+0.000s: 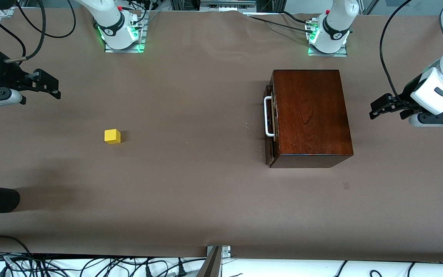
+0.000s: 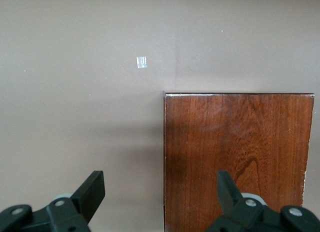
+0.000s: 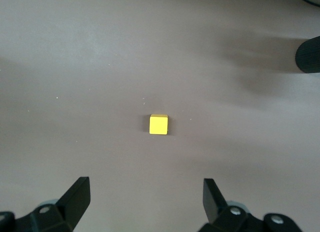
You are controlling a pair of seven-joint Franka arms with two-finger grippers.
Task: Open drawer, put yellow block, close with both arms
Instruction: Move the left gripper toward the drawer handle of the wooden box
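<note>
Right end effector (image 3: 145, 199) spread above yellow block (image 3: 159, 124), left end effector (image 2: 160, 194) spread over box (image 2: 237, 152)

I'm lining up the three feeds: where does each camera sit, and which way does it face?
Front view: high across the table, facing both bases; shows the right pincer, left pincer, yellow block, wooden box with closed drawer.
Left wrist view: on the left wrist, looking down over the box; its open left pincer shows.
Right wrist view: on the right wrist, looking down at the block; its open right pincer shows.
Each wrist view shares its object with the front view.
</note>
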